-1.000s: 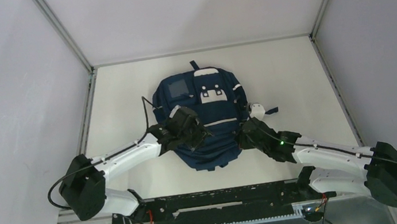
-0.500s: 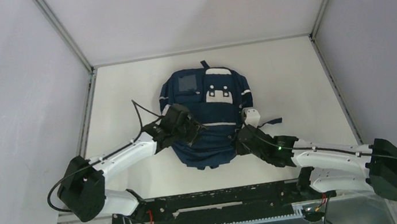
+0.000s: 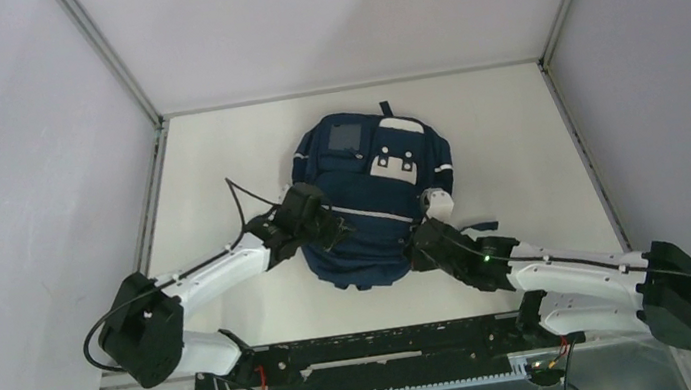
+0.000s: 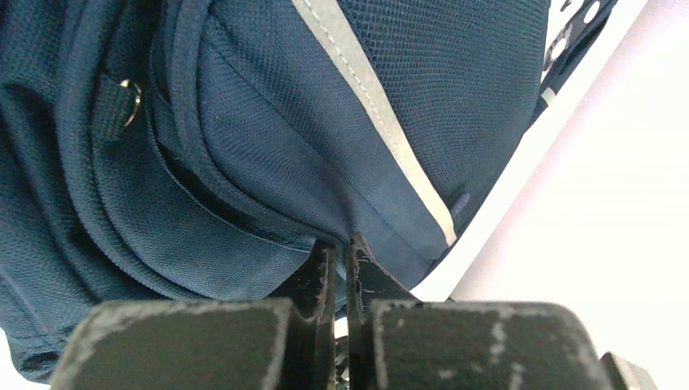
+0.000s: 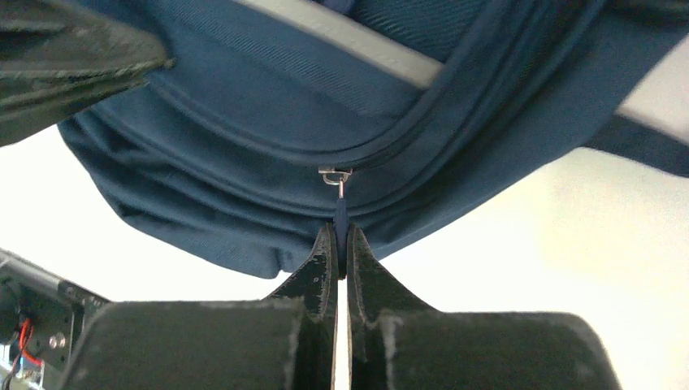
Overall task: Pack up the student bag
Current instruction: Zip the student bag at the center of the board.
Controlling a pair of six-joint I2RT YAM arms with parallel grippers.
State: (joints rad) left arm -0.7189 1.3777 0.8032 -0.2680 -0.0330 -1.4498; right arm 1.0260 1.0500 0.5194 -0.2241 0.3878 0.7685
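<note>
The student bag (image 3: 375,201) lies mid-table (image 3: 535,130), with surface showing on every side. The left gripper (image 4: 341,248) pinches its front fabric by the zip seam, and the right gripper (image 5: 342,237) is clamped tight on its zipper pull (image 5: 341,211).

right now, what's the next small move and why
Probably draw the right pincer along the zip track to start opening the bag. It is shut on the zip pull, the zip looks closed, and the left pincer is pinching the bag's fabric on the other side, which should brace it against the tug.
</note>
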